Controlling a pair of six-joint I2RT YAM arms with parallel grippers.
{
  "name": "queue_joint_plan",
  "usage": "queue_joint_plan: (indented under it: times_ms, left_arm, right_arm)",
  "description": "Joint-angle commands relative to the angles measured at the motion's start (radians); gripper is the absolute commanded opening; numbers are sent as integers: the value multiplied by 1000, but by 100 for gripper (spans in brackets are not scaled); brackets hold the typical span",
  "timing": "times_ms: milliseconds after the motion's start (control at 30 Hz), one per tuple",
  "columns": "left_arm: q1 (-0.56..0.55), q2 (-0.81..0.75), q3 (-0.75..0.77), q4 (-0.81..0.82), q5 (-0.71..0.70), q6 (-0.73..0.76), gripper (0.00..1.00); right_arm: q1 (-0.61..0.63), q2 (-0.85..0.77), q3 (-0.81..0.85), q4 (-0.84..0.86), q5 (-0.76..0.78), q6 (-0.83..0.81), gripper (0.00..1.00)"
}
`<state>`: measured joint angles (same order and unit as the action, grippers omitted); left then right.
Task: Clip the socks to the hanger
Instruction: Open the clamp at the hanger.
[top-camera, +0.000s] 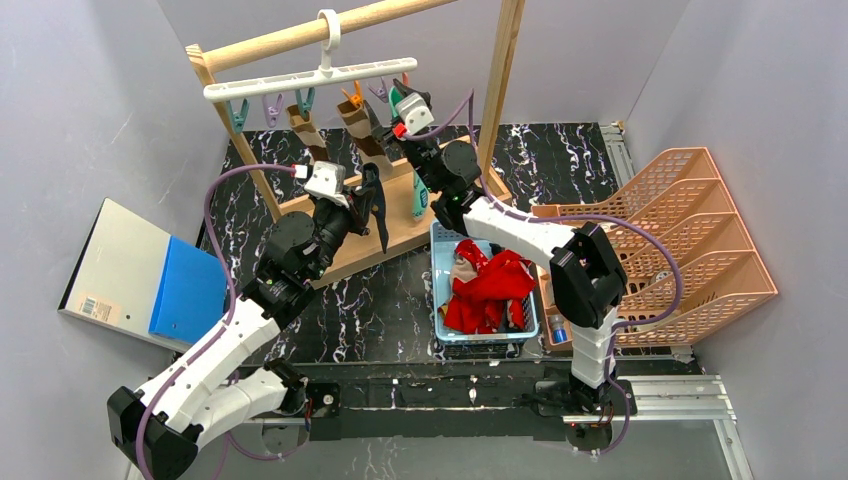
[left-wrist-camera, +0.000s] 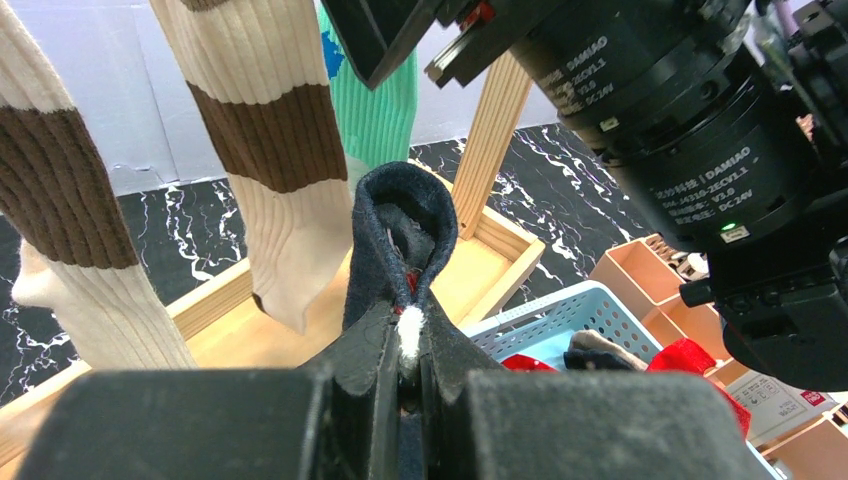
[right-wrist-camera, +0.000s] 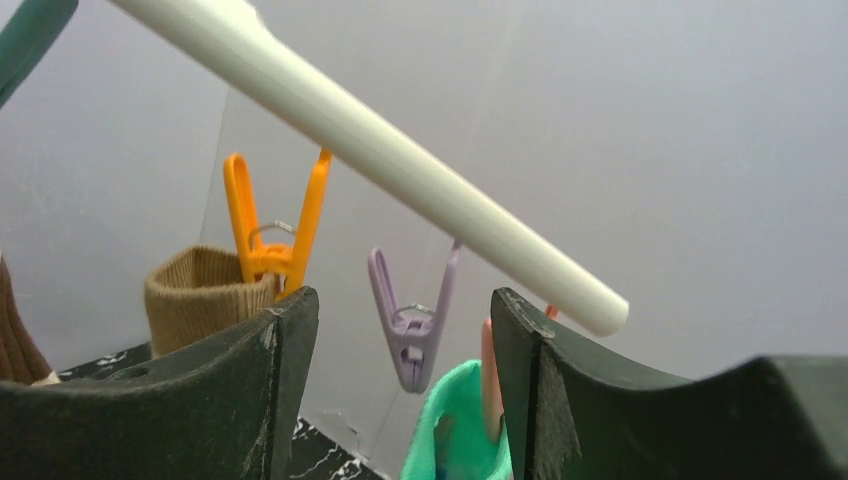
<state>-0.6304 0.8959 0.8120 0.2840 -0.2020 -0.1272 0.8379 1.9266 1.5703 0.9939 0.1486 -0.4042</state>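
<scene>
The left gripper (left-wrist-camera: 405, 345) pinches the limp, light dark navy fabric sock (left-wrist-camera: 395, 225), seemingly at its cuff, a sound hold; the right gripper (right-wrist-camera: 400, 305) gapes wide around a purple plastic clip (right-wrist-camera: 411, 345).

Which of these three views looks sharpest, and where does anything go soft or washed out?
Top external view: evenly lit and sharp throughout, the hanger crisp. Left wrist view: the left claw is a dark, soft mass, the navy sock it pinches in focus. Right wrist view: the open right claw is dark and slightly soft, the purple clip sharp.
</scene>
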Motion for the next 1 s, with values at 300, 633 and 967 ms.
queue_joint_plan:
  times_ms: [300,633,967]
  left_arm:
    - [5,-5,5,20,-8,3,0]
    - [5,-2,4,21,-10,6,0]
    - [5,-10,3,17,-19,17,0]
  right_arm:
    - [3,29,88,51,20,-35,71]
    - [3,53,121,29,32,-28,70]
    - [4,78,166,26,50,-19,69]
